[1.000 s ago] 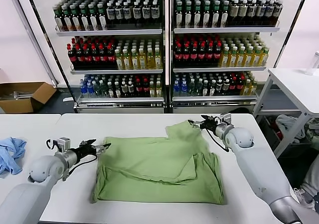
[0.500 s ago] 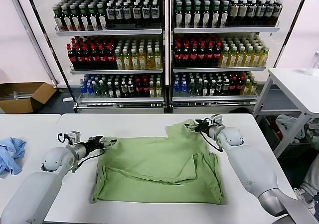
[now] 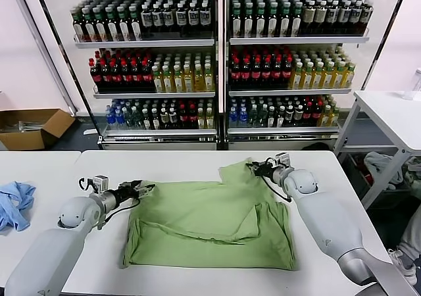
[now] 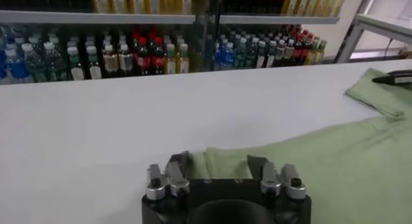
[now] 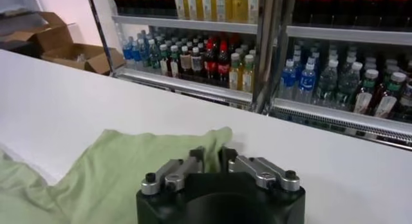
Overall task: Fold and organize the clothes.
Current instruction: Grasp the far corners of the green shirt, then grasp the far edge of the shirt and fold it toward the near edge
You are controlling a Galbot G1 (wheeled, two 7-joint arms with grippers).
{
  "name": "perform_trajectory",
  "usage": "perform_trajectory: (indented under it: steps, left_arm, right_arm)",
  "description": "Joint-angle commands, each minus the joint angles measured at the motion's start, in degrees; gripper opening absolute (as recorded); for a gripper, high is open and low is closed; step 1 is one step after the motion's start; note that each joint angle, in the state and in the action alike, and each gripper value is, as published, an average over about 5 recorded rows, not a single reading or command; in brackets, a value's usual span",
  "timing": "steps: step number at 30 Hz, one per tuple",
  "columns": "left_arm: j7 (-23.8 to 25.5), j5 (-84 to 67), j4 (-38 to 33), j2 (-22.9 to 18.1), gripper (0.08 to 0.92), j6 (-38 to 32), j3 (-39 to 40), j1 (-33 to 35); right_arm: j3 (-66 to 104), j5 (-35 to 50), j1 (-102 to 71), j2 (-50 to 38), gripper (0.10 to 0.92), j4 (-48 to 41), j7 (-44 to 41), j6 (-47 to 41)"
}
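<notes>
The light green shirt lies spread and partly folded on the white table; its collar, buttons and print are hidden. My left gripper is low at the shirt's far left corner. In the left wrist view it is open, with the shirt's edge lying between the fingers. My right gripper is at the shirt's far right corner. In the right wrist view it is shut on a fold of the shirt.
A blue cloth lies on the neighbouring table at the far left. Drink shelves stand behind the table. A cardboard box sits on the floor at left. Another white table stands at right.
My left gripper has moved right and forward until its fingers reach the shirt's far left corner. My right gripper has shifted a little left, holding the far right corner.
</notes>
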Motion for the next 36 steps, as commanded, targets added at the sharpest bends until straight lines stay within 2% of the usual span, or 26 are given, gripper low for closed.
perform_trajectory:
  steps: [1, 8, 13, 16, 26, 36]
  left_arm:
    - [0.58, 0.64, -0.28, 0.02, 0.498, -0.63, 0.6, 0.67]
    - [0.8, 1.39, -3.31, 0.72, 0.299, -2.43, -0.51, 1.03]
    - [1.39, 1.56, -5.76, 1.47, 0.154, -2.42, -1.79, 1.98]
    - [1.33, 1.49, -8.05, 1.84, 0.1, -2.62, -3.38, 3.42]
    - [-0.02, 1.11, -19.37, 3.6, 0.091, -4.0, -10.63, 12.58]
    - [-0.69, 2.9, -30.53, 3.77, 0.091, -4.24, -16.03, 23.14]
  right_arm:
    - [0.3, 0.07, -0.24, 0.17, 0.112, 0.62, 0.16, -0.03]
    - [3.35, 2.5, -2.91, -0.81, 0.106, 6.2, 0.27, 0.02]
    - [5.79, 5.76, -6.25, -2.54, 0.106, 14.06, 0.7, -0.42]
    - [7.85, 8.02, -9.35, -3.73, 0.106, 19.93, 1.55, -1.28]
    - [14.81, 12.49, -23.24, -9.04, 0.106, 42.31, 4.46, -3.84]
    - [25.58, 14.57, -40.88, -13.36, 0.106, 59.08, 5.89, -5.08]
